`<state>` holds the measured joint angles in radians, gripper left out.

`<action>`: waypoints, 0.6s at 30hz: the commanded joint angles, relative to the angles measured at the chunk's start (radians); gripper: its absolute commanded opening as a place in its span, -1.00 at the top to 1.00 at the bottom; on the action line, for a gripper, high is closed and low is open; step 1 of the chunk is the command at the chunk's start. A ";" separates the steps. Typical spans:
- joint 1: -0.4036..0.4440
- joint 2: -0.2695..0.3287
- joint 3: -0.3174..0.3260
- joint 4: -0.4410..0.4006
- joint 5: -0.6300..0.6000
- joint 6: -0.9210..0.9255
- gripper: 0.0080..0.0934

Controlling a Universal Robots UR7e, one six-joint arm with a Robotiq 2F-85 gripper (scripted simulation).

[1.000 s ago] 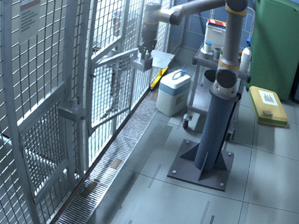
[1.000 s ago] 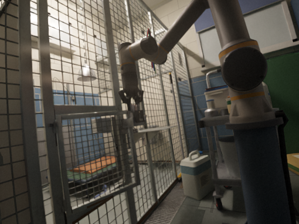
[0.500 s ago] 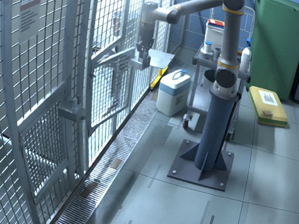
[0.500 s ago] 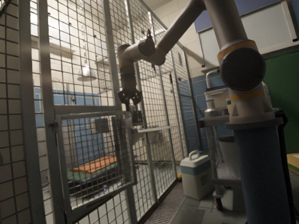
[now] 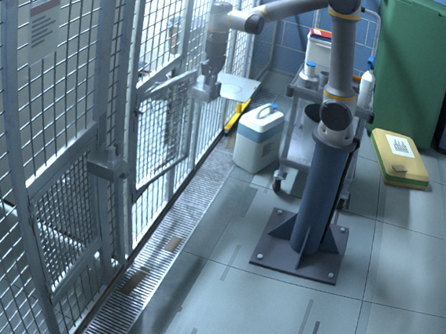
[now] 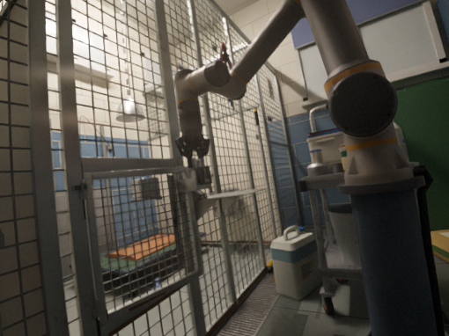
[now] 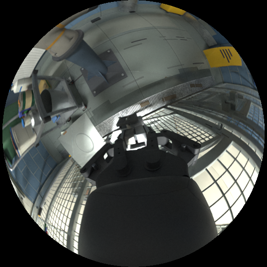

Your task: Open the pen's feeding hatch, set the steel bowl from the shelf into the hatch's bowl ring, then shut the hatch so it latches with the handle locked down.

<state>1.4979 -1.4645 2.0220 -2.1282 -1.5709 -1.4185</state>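
Note:
My gripper (image 5: 209, 83) (image 6: 196, 163) (image 7: 135, 139) points straight down at the top free corner of the mesh feeding hatch (image 5: 167, 111) (image 6: 141, 233), where it is clamped on the hatch's handle (image 5: 204, 92) (image 6: 199, 176) (image 7: 134, 142). The hatch stands swung partly out from the pen fence. A flat grey shelf (image 5: 235, 87) (image 6: 229, 193) (image 7: 81, 143) with a ring outline sticks out from the fence just right of the handle. I cannot make out the steel bowl with certainty.
The pen's mesh fence (image 5: 80, 86) runs close along my left. A white and blue cooler (image 5: 258, 138) (image 6: 294, 259) stands on the floor below the shelf. A cart (image 5: 323, 105), my pedestal (image 5: 318, 199), a green bin (image 5: 413, 65) and a yellow case (image 5: 398, 157) stand further right.

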 commanded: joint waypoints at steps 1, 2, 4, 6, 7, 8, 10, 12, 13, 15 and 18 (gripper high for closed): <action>-0.001 0.001 -0.002 0.000 0.000 -0.004 1.00; -0.002 0.004 -0.005 0.000 0.000 -0.009 1.00; -0.004 0.008 -0.010 0.000 0.000 -0.017 1.00; -0.006 0.012 -0.014 0.001 0.000 -0.026 1.00; -0.006 0.014 -0.017 0.001 0.000 -0.030 1.00; -0.007 0.016 -0.019 0.002 0.000 -0.035 1.00; -0.009 0.020 -0.024 0.002 0.000 -0.043 1.00; -0.011 0.024 -0.028 0.003 0.000 -0.051 1.00; -0.011 0.026 -0.031 0.003 0.000 -0.055 1.00; -0.013 0.030 -0.035 0.004 0.000 -0.063 1.00; -0.015 0.036 -0.042 0.005 0.000 -0.075 1.00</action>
<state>1.4830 -1.4283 1.9801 -2.1225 -1.5709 -1.4934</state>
